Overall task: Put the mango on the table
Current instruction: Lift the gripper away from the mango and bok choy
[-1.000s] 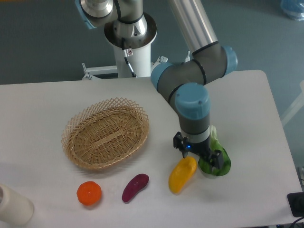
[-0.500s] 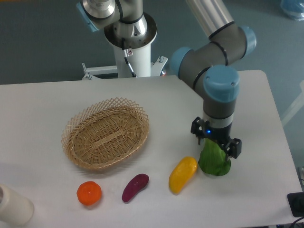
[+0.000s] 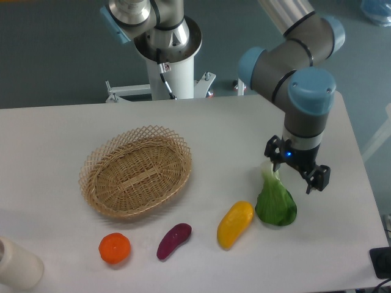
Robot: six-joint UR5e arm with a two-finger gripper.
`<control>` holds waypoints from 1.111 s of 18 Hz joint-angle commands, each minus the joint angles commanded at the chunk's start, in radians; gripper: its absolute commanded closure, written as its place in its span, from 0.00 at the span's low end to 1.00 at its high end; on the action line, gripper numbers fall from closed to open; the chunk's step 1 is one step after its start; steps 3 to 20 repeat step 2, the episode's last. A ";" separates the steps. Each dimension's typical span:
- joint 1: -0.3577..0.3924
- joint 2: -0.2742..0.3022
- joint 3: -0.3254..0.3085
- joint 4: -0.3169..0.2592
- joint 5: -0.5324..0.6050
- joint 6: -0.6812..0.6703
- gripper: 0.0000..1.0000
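Camera view, looking down at your workstation: the mango [image 3: 234, 223] is lying on the white table [image 3: 55, 131], just left of a green leafy vegetable [image 3: 276, 204] and right of a purple eggplant [image 3: 173, 240] and an orange fruit [image 3: 115, 248]. Your gripper [image 3: 297, 173] is hanging above the vegetable's right side, its jaws standing apart and holding nothing, apparently clear of the leaves, though the angle is making contact hard to judge. A wicker basket [image 3: 135, 171] is sitting well to the left.
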 joint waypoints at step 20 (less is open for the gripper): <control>0.014 0.000 -0.002 0.000 -0.003 0.023 0.00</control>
